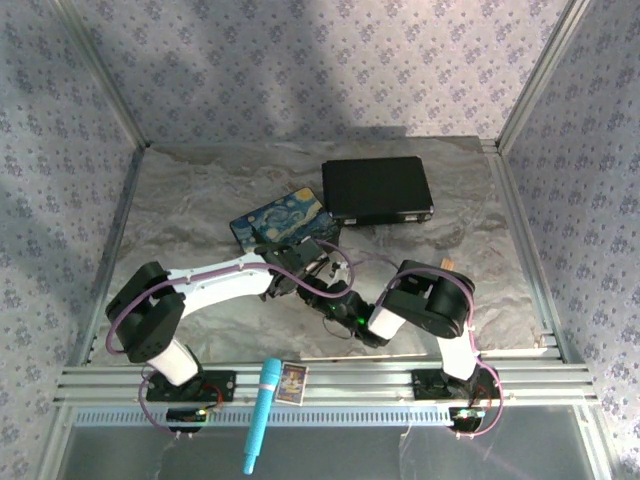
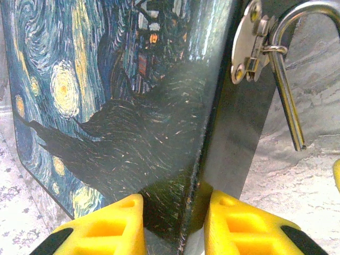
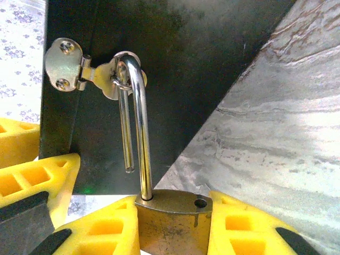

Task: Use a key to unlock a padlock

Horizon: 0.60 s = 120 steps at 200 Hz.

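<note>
1. The right fingers (image 3: 101,234) are clamped on the brass body of the padlock (image 3: 172,220), one yellow pad on each flank of it
2. Straight up from those fingers rises the silvery shackle (image 3: 141,117); one leg is seated in the body, while the other hangs free to the left, its tip clear of the body
3. The empty shackle hole (image 3: 200,202) shows on top of the body, beside the seated leg, so the padlock stands open
4. At its bend the shackle is hooked through the ring of the metal clasp (image 3: 79,71), which is screwed to the dark side of the starry-night box (image 2: 106,106) above the right fingers
5. The left fingers (image 2: 106,228) are closed on the near edge of that box, one pad on the painted lid face and one on the dark side wall
6. Up and to the right of the left fingers, the clasp and the looped shackle appear again, with the free leg pointing down
7. To the right of both pairs of fingers lies the marbled grey counter (image 3: 276,133)
8. In the top view, a black case (image 1: 378,190) lies flat beyond the box, farther from the arms
9. Back by the arm bases, a light-blue cylinder (image 1: 260,415) and a small card (image 1: 292,382) rest on the rails
</note>
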Each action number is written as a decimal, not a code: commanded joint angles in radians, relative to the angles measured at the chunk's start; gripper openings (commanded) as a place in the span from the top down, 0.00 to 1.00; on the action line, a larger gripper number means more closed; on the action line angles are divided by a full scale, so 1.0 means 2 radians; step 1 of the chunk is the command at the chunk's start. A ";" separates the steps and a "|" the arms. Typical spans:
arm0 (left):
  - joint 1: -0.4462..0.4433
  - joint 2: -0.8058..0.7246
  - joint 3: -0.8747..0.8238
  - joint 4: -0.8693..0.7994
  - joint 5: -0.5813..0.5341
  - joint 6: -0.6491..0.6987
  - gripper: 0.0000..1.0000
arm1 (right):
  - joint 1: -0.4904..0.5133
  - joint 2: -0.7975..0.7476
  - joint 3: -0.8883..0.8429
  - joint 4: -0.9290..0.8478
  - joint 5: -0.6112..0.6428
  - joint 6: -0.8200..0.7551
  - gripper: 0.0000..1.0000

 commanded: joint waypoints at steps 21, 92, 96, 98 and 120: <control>0.006 0.032 -0.035 -0.045 0.111 0.004 0.72 | -0.031 -0.017 -0.002 -0.057 0.071 0.008 0.92; -0.005 0.033 -0.038 -0.043 0.113 0.013 0.72 | -0.051 -0.021 0.003 -0.093 0.075 0.064 0.92; -0.006 0.032 -0.039 -0.042 0.113 0.015 0.72 | -0.052 -0.025 0.004 -0.098 0.075 0.063 0.93; -0.007 0.032 -0.039 -0.041 0.113 0.015 0.72 | -0.052 -0.027 0.003 -0.101 0.074 0.063 0.93; -0.009 0.030 -0.042 -0.035 0.116 0.020 0.72 | -0.054 -0.058 0.014 -0.167 0.076 0.062 0.93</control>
